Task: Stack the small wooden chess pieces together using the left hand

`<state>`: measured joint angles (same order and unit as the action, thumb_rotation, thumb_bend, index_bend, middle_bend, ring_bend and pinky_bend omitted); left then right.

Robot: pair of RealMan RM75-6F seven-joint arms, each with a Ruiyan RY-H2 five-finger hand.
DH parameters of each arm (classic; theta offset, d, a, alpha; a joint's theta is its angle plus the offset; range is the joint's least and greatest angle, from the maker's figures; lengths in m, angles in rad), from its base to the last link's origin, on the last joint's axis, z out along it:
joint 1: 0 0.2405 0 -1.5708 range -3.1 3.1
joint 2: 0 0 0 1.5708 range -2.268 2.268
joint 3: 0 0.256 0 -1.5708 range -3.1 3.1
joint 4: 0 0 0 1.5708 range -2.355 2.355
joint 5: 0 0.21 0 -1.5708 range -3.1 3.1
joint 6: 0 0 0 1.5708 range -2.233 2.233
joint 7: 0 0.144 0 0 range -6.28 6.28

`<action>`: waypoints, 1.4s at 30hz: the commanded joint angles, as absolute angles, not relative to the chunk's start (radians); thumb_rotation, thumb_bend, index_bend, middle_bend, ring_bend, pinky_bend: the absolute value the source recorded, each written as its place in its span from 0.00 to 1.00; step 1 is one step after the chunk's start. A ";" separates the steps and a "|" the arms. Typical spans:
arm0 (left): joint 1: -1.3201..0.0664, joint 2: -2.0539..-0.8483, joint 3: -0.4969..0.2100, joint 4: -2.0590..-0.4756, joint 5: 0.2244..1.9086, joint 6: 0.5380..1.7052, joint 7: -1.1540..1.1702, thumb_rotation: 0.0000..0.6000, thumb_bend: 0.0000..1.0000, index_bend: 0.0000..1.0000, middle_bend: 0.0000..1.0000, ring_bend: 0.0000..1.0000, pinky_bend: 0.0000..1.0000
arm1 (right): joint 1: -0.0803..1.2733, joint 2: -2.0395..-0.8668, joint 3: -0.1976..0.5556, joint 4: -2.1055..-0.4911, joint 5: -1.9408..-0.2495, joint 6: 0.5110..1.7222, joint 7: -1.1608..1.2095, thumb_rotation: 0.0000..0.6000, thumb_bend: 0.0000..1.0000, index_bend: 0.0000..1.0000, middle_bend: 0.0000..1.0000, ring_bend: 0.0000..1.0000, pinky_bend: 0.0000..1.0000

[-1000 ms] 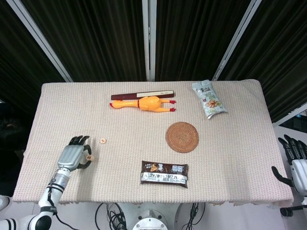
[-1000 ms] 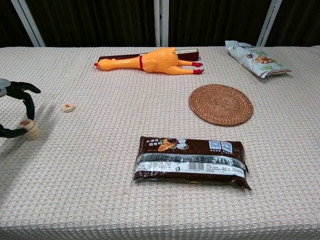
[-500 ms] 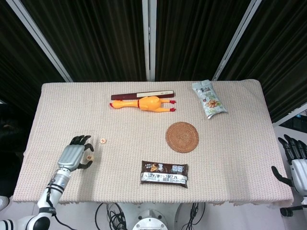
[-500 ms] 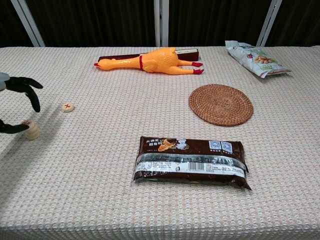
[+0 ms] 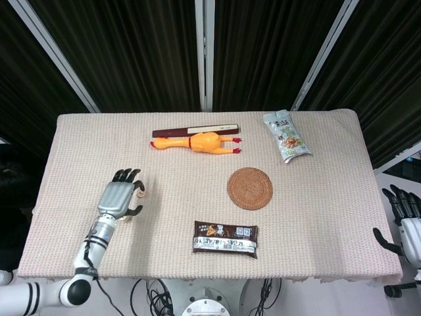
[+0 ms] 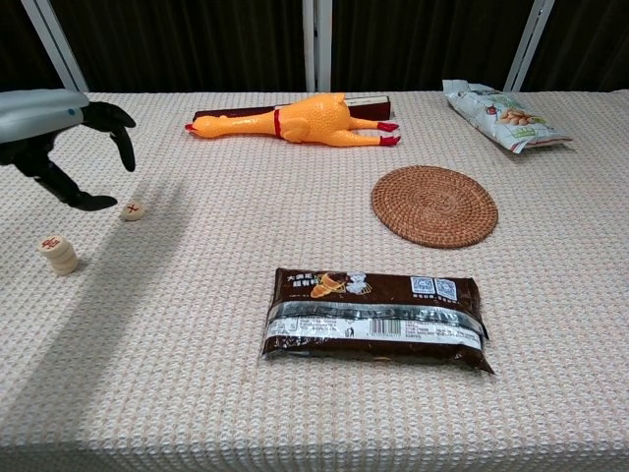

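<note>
A short stack of small wooden chess pieces [image 6: 59, 255] stands on the tablecloth near the left edge in the chest view; the head view hides it under my hand. A single round piece [image 6: 133, 210] with a red mark lies flat a little further back and to the right, also visible beside my fingertips as the single piece [image 5: 143, 192]. My left hand [image 6: 61, 126] hovers above and just left of the single piece, holding nothing, fingers and thumb spread and curved downward. My right hand [image 5: 404, 220] hangs off the table's right edge, fingers apart and empty.
A brown snack packet [image 6: 375, 319] lies at the front middle. A woven coaster [image 6: 433, 205] sits right of centre. A yellow rubber chicken [image 6: 295, 120] lies in front of a dark flat box [image 5: 196, 131] at the back. A pale snack bag [image 6: 503, 115] is at the back right.
My left hand has let go of the stack, risen and moved back and to the right, over the single piece. The stack stays standing. The right hand has not moved.
</note>
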<state>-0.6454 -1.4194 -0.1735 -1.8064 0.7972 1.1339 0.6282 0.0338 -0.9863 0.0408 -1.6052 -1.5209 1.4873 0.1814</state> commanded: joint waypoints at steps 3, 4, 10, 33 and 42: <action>-0.738 -1.532 -0.232 -1.656 0.581 1.117 0.720 1.00 0.26 0.36 0.06 0.00 0.00 | 0.031 -0.977 0.042 -1.595 -1.521 1.491 0.214 1.00 0.26 0.00 0.00 0.00 0.00; -0.747 -1.541 -0.234 -1.638 0.556 1.119 0.733 1.00 0.26 0.36 0.06 0.00 0.00 | 0.032 -0.975 0.042 -1.593 -1.521 1.489 0.220 1.00 0.27 0.00 0.00 0.00 0.00; -0.766 -1.578 -0.232 -1.567 0.508 1.115 0.738 1.00 0.26 0.37 0.06 0.00 0.00 | 0.035 -0.972 0.043 -1.589 -1.516 1.481 0.227 1.00 0.27 0.00 0.00 0.00 0.00; -0.759 -1.588 -0.181 -1.557 0.543 1.132 0.710 1.00 0.26 0.41 0.06 0.00 0.00 | 0.035 -0.975 0.043 -1.599 -1.511 1.476 0.209 1.00 0.27 0.00 0.00 0.00 0.00; -0.752 -1.611 -0.170 -1.522 0.572 1.124 0.687 1.00 0.26 0.45 0.06 0.00 0.00 | 0.041 -0.973 0.042 -1.596 -1.507 1.461 0.209 1.00 0.27 0.00 0.00 0.00 0.00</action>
